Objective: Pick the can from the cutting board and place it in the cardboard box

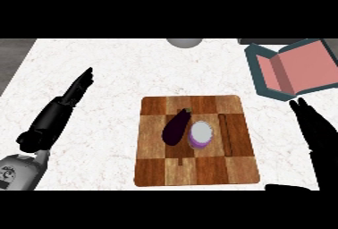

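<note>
Spreading across most of the frame, a white marbled counter [99,58] carries a checkered wooden cutting board [198,172] at its centre. The can [201,134], purple-sided with a pale top, stands upright on the board's middle. It is just beside a dark eggplant [175,127] on its left and a narrow dark strip [226,134] on its right. The cardboard box [297,67], teal outside and pink within, lies open at the upper right of the frame, well apart from the can. A grey rounded object [183,42] shows at the top edge, and a band of dark floor [13,53] runs along the upper left.

The left hand [69,98] rests at the frame's left, fingers straight and holding nothing. The right hand [317,129] hangs at the right edge between board and box, fingers extended, grasping nothing and clear of the can.
</note>
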You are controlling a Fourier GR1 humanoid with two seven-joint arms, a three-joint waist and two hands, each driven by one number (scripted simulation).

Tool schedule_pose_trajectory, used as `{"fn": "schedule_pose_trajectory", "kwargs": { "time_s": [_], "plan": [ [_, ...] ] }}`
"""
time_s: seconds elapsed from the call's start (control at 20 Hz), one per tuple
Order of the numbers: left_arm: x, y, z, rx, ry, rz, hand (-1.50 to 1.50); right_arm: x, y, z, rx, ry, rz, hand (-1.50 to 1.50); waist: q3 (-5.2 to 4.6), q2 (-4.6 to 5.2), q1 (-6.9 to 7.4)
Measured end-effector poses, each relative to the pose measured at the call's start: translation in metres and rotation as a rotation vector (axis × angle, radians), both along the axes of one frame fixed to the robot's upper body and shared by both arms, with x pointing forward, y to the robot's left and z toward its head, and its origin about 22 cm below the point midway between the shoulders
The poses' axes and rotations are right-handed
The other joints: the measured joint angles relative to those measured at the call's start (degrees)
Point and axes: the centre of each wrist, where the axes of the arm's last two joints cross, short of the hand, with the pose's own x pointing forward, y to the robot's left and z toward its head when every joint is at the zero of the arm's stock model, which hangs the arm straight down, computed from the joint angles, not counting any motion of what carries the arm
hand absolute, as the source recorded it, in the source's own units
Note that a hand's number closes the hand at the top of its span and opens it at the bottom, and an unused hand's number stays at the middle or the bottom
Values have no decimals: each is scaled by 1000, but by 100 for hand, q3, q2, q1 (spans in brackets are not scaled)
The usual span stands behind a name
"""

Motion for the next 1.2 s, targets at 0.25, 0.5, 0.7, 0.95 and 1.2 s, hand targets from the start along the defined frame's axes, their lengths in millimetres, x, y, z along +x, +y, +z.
{"fn": "schedule_pose_trajectory", "kwargs": {
  "time_s": [0.25, 0.5, 0.7, 0.95, 1.2],
  "plan": [
    [8, -10, 5, 0, -6, -26, 0, -3, 27, 9, -76, 130, 49, -150, -3, 24, 142],
    [12, -13, 7, -3, -7, -45, 0, 11, 46, 4, -110, 216, 60, -150, -6, 39, 254],
    [14, -12, 5, -3, -7, -46, 0, 26, 65, -6, -109, 282, 66, -150, -4, 40, 260],
    [12, -9, 1, 2, 1, -43, 0, 46, 91, -17, -96, 339, 69, -150, 3, 11, 223],
    [13, -4, 0, -1, 5, -28, 0, 67, 115, -28, -114, 369, 57, -150, 12, -10, 138]
  ]
}}
